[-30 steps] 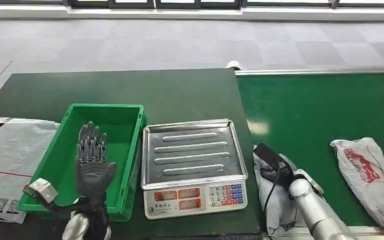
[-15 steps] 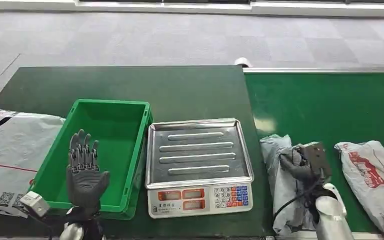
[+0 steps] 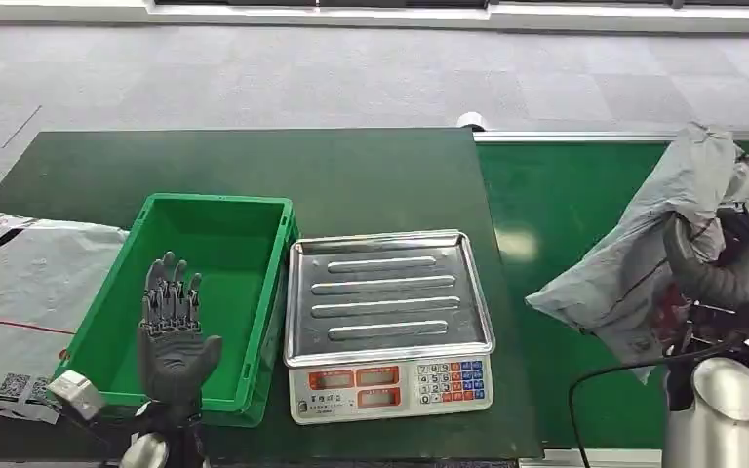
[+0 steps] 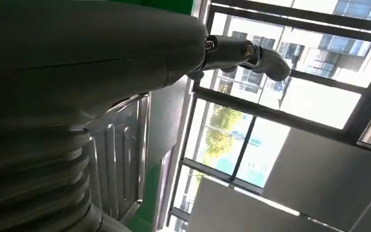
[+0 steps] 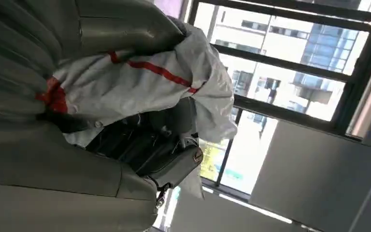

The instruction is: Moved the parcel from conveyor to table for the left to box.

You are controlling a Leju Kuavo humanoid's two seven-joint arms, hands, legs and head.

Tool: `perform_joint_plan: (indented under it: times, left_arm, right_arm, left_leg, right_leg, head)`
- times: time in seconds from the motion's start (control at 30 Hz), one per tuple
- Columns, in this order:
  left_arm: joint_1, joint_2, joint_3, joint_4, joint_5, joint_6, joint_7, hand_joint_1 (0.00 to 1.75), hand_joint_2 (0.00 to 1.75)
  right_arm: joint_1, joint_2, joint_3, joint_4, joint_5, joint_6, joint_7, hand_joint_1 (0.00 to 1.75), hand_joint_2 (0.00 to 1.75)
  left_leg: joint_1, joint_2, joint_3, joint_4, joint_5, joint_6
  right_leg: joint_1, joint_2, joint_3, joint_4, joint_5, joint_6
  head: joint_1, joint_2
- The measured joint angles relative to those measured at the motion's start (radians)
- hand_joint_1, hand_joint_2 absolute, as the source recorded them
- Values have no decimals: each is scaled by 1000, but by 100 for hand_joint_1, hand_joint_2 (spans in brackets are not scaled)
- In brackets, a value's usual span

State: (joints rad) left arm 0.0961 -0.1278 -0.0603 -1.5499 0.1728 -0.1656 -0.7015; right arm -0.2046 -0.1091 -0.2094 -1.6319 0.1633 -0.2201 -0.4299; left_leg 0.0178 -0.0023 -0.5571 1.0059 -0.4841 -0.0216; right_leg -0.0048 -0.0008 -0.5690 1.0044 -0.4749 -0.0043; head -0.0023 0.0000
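Now the right hand (image 3: 717,263) grips the limp grey parcel (image 3: 644,249) aloft at three o'clock; its sagging tail could snag the scale (image 3: 387,312). Left hand (image 3: 171,327) waits open-fingered, empty.

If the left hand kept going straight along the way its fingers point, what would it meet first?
Probably the inside of the green bin. The left hand hovers open over the bin's near part, fingers pointing toward its far wall. Its height above the bin is unclear, so it might pass over the rim instead.

Scale (image 3: 385,322) sits between green bin (image 3: 200,292) and belt (image 3: 585,205); far table (image 3: 254,161) bare; bags (image 3: 10,302) block left.
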Motion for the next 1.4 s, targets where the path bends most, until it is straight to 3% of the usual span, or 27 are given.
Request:
perform_joint_plan:
  times: [0.27,0.57,0.63,0.73,0.8,0.93,1.0,1.4]
  left_arm:
    - [-1,-3,0,4,0,0,0,0,175]
    - [-13,-11,0,12,-4,-2,0,0,175]
    - [-14,-11,0,14,-4,-6,-1,0,175]
    - [-50,-12,-5,37,-3,-20,-1,0,175]
    - [-91,-13,-15,63,2,-21,-1,0,175]
    - [-97,-14,-18,67,3,-21,-1,0,175]
    - [-153,-19,-40,115,6,-5,0,0,175]
    - [-148,-26,11,35,-24,9,44,0,175]
  right_arm:
    - [-11,10,0,-26,5,-2,2,175,175]
    - [-108,21,23,-10,52,1,69,175,175]
    - [-129,22,32,0,53,46,110,175,175]
    - [-313,24,89,175,40,253,252,175,175]
    - [-473,34,136,360,1,356,274,175,175]
    - [-497,37,142,389,-6,371,274,175,175]
    - [-738,150,275,778,-22,506,272,175,175]
    - [-803,324,446,1046,-83,603,321,175,175]
  left_leg:
    - [0,0,-1,0,0,0]
    - [-1,-1,-1,0,2,2]
    - [-2,-1,-11,0,2,2]
    - [-5,11,-15,0,4,3]
    - [-6,13,-15,0,10,2]
    - [-6,12,-13,0,11,3]
    - [-4,5,-17,0,20,-1]
    - [-3,2,-21,0,20,-1]
  right_leg:
    - [0,0,0,0,0,0]
    - [0,-1,-1,0,1,2]
    - [0,-1,3,1,2,2]
    - [-2,9,-5,4,7,4]
    - [-3,11,-10,5,12,4]
    - [-3,11,-11,5,13,4]
    - [-3,5,-17,5,18,3]
    - [0,3,-19,6,18,3]
  head:
    - [0,0]
    - [0,0]
    - [0,0]
    - [-1,0]
    - [0,0]
    - [0,0]
    - [0,0]
    - [0,0]
